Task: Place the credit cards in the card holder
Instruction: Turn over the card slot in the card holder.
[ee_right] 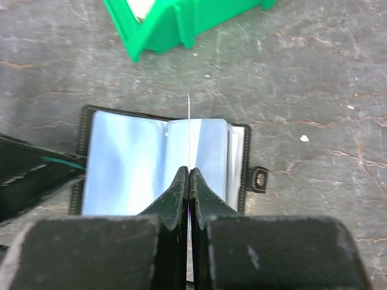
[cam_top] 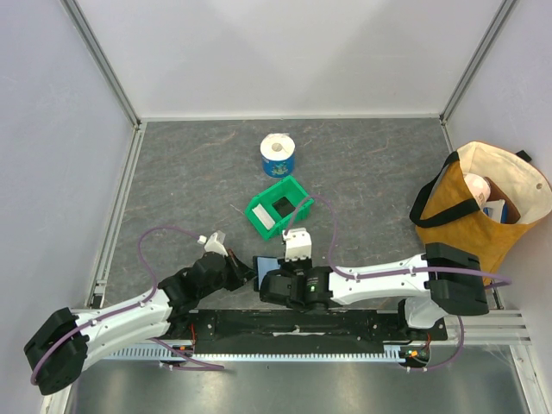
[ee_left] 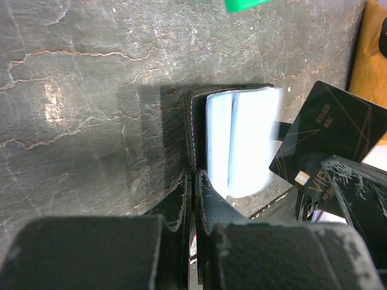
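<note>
**As the left gripper (ee_left: 193, 181) pins the small black folding card holder (ee_right: 157, 157), the right gripper (ee_right: 188, 175) clamps a thin black credit card (ee_left: 329, 136) above it**

Although the right wrist view meets this black credit card edge-on, as a bare thin line rising from the closed fingers, the left wrist view shows its face: gold lettering reading "VIP", a small gold chip and fine gold lines. Whether its far edge touches the pockets cannot be told.

The card holder lies open on the dark grey stone-patterned tabletop (cam_top: 172, 190), near the arms' bases, with its bluish pockets facing up. The right wrist view shows its snap tab (ee_right: 260, 179), on the edge away from the left gripper. The left gripper's fingers are pressed together on the black cover's edge.

From above, both arms reach low and inward, their wrists meeting over the card holder. That view alone takes in the whole green plastic bin (cam_top: 278, 209) just beyond, with a pale flat card (cam_top: 268, 222) in it. A blue-and-white roll (cam_top: 279, 155) stands farther back, and an orange-and-cream tote bag (cam_top: 457, 216) sits at the right.
</note>
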You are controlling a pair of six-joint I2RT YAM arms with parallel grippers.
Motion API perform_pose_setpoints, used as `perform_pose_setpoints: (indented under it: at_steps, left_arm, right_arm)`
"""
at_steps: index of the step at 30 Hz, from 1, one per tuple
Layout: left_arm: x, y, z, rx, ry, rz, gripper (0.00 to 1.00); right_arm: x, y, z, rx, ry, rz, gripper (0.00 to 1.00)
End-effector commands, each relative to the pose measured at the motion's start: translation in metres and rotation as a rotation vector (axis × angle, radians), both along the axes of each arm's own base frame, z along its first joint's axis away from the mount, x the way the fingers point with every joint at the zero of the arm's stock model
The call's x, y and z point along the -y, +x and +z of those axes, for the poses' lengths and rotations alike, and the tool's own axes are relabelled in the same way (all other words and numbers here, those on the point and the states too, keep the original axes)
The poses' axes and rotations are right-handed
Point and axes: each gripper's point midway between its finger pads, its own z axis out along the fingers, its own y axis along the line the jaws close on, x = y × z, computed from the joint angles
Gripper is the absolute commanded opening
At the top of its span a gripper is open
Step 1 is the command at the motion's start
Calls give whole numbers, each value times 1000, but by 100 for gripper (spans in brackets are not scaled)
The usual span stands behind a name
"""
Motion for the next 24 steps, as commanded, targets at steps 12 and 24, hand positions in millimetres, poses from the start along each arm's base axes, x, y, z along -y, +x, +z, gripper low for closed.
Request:
perform_pose_setpoints:
  at_steps: [12, 24]
  left_arm:
    - [-8, 5, -18, -27, 54, 57, 2]
    - [-5, 3, -22, -42, 28, 58, 2]
  right_arm:
    - [-9, -2, 1, -209, 437, 136, 0]
    - [-23, -12, -42, -348, 545, 159, 0]
